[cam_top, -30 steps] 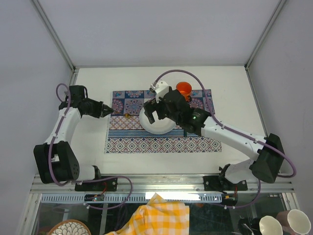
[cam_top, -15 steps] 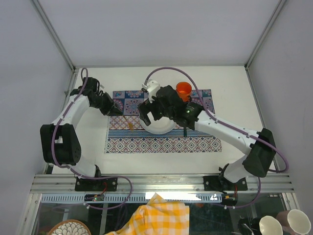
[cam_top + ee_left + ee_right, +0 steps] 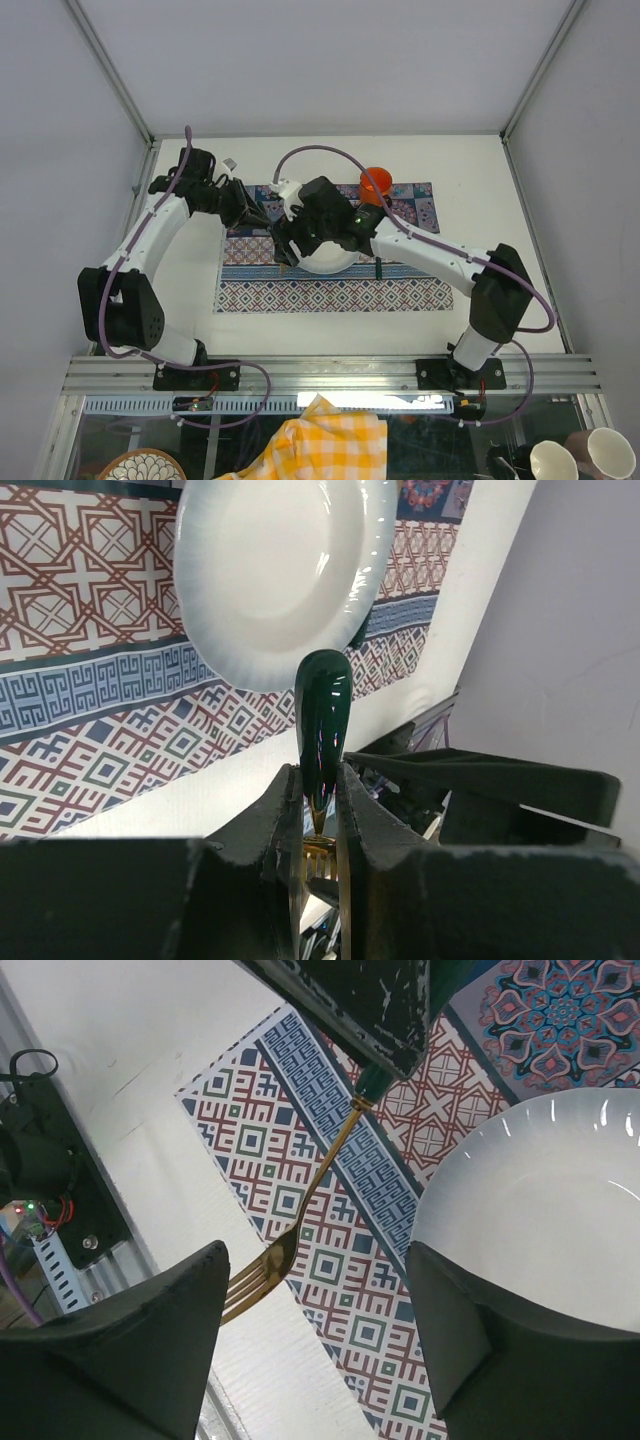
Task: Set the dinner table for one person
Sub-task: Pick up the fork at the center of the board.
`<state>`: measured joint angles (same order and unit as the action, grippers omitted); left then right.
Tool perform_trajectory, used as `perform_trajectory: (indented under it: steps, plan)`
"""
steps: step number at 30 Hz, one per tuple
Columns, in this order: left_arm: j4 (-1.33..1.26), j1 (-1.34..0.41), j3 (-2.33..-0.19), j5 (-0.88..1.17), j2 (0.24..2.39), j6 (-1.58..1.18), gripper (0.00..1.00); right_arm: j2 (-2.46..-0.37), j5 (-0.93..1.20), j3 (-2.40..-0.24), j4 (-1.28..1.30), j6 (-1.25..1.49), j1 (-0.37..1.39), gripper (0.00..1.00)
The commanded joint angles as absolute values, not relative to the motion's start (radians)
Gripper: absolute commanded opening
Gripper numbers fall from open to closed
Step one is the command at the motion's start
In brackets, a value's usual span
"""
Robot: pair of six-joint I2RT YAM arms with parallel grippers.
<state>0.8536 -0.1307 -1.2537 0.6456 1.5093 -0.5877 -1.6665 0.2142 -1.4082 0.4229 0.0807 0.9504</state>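
Partway through: plate (image 3: 540, 1210) and orange cup (image 3: 375, 181) sit on the patterned cloth (image 3: 300, 295) mid dinner table (image 3: 480, 180) — but the fork (image 3: 322, 715) isn't laid yet, its green handle pinched in my left gripper (image 3: 320, 780) beside the plate — right gripper (image 3: 310, 1295) spread wide, holding nothing.

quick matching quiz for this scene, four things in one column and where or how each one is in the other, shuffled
Things
1. gold fork with a dark green handle
2. round white plate
3. orange cup
4. right gripper

States
A. open, holding nothing
B. lying on the blue-and-purple patterned cloth
C. pinched in the left gripper
D. standing at the cloth's far edge, beyond the plate

Pairs: 1-C, 2-B, 3-D, 4-A
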Motion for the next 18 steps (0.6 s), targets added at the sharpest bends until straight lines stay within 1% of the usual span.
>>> perform_trajectory:
  steps: [1,4,6,7,8,9,10,12,18]
  plan:
    - [0.85,-0.133,-1.3,0.722,1.449,-0.59,0.0,-1.675,0.285,-1.475,0.389,0.107,0.947,0.73]
    - [0.85,-0.135,-1.297,0.739,1.442,-0.599,0.0,-1.686,0.291,-1.479,0.384,0.109,0.946,0.71]
    - [0.85,-0.136,-1.295,0.742,1.437,-0.603,0.0,-1.694,0.295,-1.485,0.382,0.11,0.947,0.69]
    - [0.849,-0.136,-1.293,0.745,1.436,-0.604,0.0,-1.7,0.297,-1.49,0.382,0.112,0.947,0.65]
    - [0.85,-0.136,-1.291,0.745,1.436,-0.606,0.0,-1.704,0.301,-1.493,0.383,0.113,0.947,0.59]
    - [0.85,-0.137,-1.29,0.745,1.436,-0.607,0.0,-1.709,0.305,-1.497,0.382,0.115,0.947,0.5]
    - [0.85,-0.137,-1.289,0.743,1.436,-0.607,0.0,-1.715,0.307,-1.504,0.384,0.117,0.947,0.35]
    - [0.849,-0.137,-1.287,0.739,1.436,-0.61,0.0,-1.726,0.307,-1.517,0.396,0.12,0.948,0.01]
    - [0.846,-0.137,-1.29,0.736,1.437,-0.615,0.0,-1.728,0.294,-1.522,0.403,0.122,0.946,0.0]
